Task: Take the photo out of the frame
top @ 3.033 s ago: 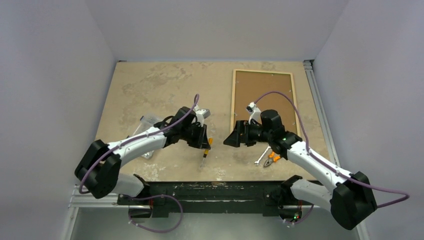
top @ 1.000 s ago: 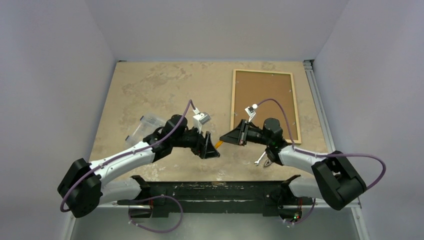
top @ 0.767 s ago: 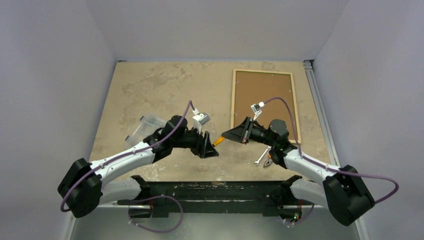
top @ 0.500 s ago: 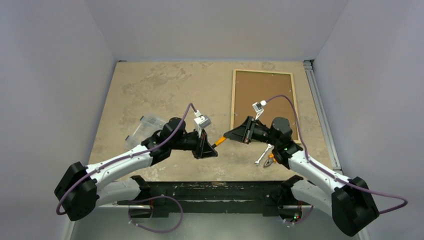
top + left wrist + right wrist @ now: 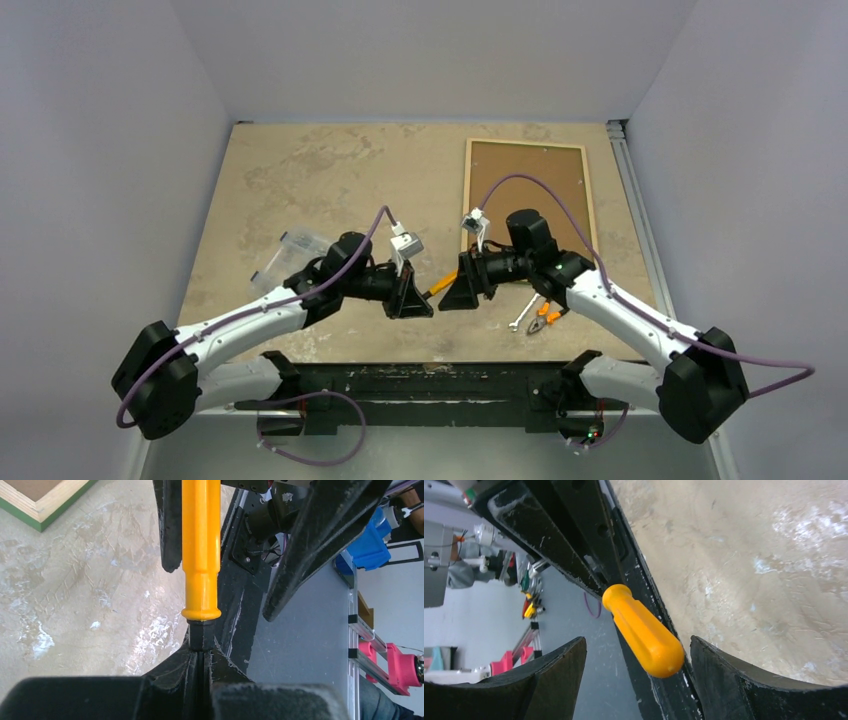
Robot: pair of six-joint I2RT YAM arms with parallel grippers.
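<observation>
**Screwdriver held between the two arms; photo sits in its frame, back up**

The stone-patterned table [image 5: 300, 180] carries everything. The left arm [image 5: 250, 315] and right arm [image 5: 620, 310] both bend inward, and their tips meet above the near middle of the table.

The frame [image 5: 525, 143] lies flat at the far right of the table, partly hidden from above by the right arm. The left wrist view shows one of its corners, with a green outer edge. The photo [image 5: 520, 160] fills the frame with its plain brown back upward, so its printed side is hidden.

A clear plastic box [image 5: 298, 240] rests on the left side, just beyond the left forearm.

The left gripper [image 5: 200, 652] is clamped tight on the dark shaft of a screwdriver [image 5: 200, 550], just below its orange handle. The right gripper [image 5: 636, 647] is spread wide. The rounded end of the handle lies between its fingers [image 5: 549, 680], and there is a gap on each side.

Orange-handled pliers [image 5: 547, 318] and a small wrench [image 5: 520, 318] lie side by side on the table under the right arm.
</observation>
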